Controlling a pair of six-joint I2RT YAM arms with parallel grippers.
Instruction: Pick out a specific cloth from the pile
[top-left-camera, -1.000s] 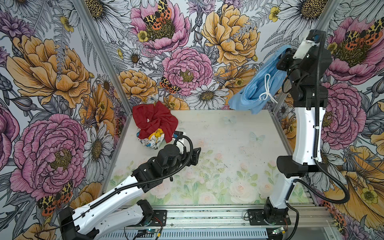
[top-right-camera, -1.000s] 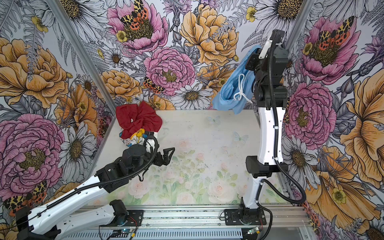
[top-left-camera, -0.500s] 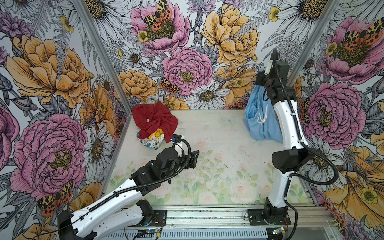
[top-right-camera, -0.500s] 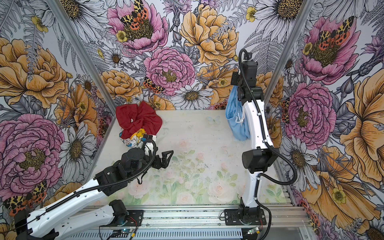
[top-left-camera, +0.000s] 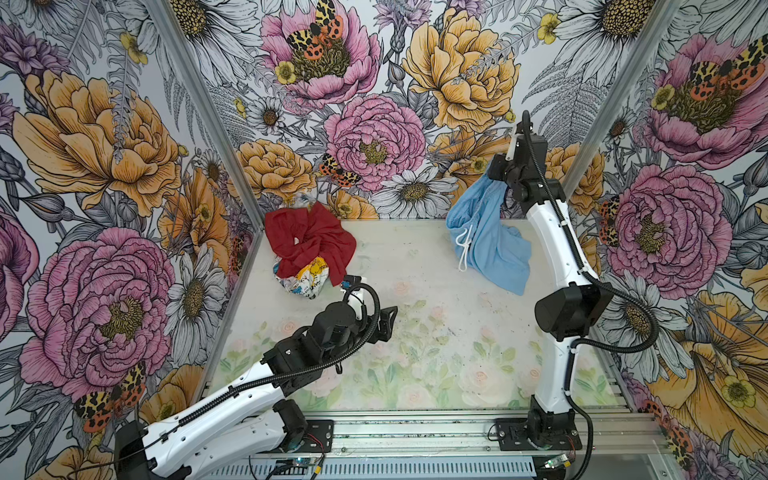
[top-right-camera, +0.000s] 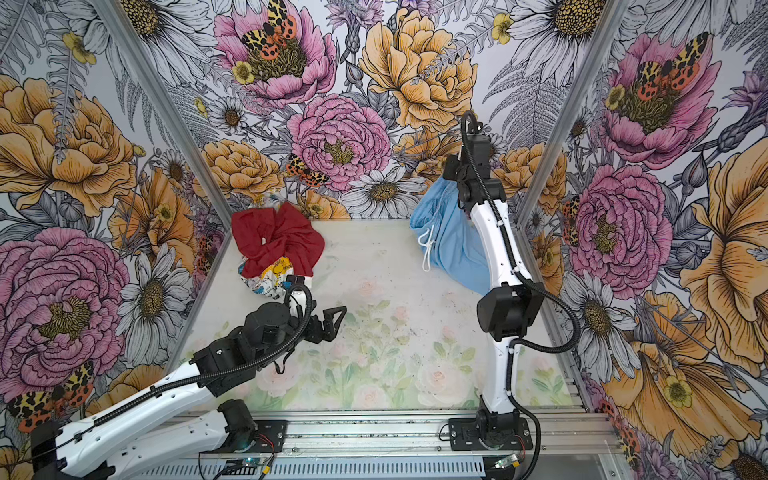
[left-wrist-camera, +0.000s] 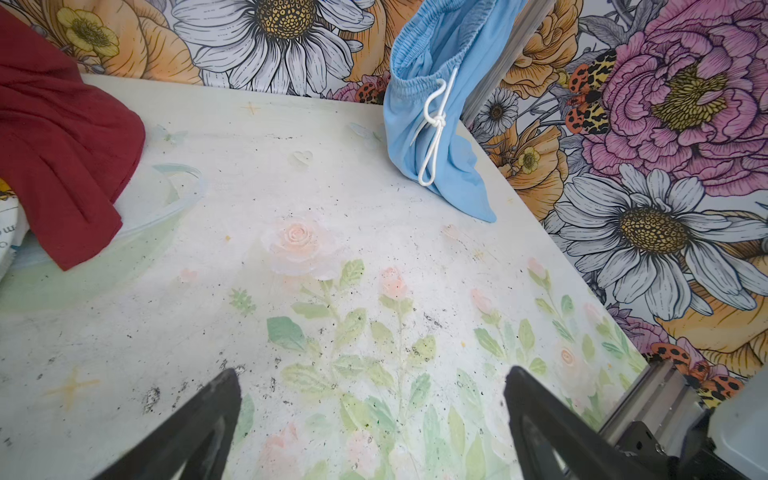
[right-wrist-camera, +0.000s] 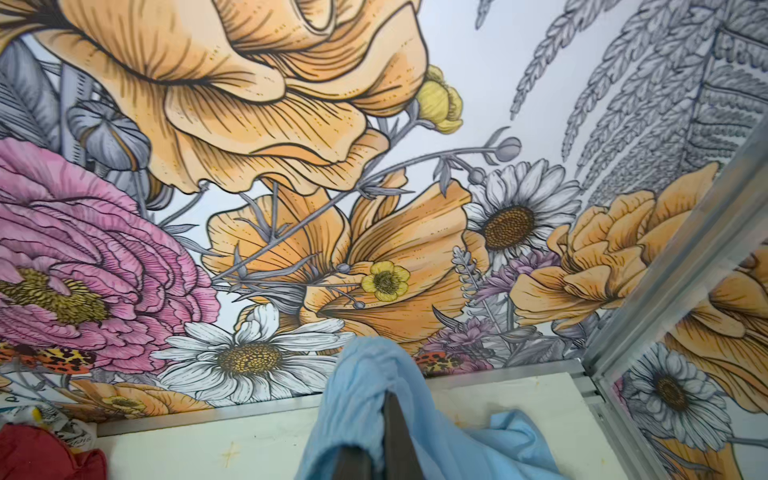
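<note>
Two grippers in your view: right gripper clamped on top edge of light blue cloth, hanging at back right corner, lower folds touching table. Left gripper jaws spread wide, empty, low over table, near pile at back left.

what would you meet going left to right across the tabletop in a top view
dark red crumpled fabric cloth → black left gripper, jaws open, above the table → light sky-blue fabric cloth with a white drawstring, hanging at the far right
</note>
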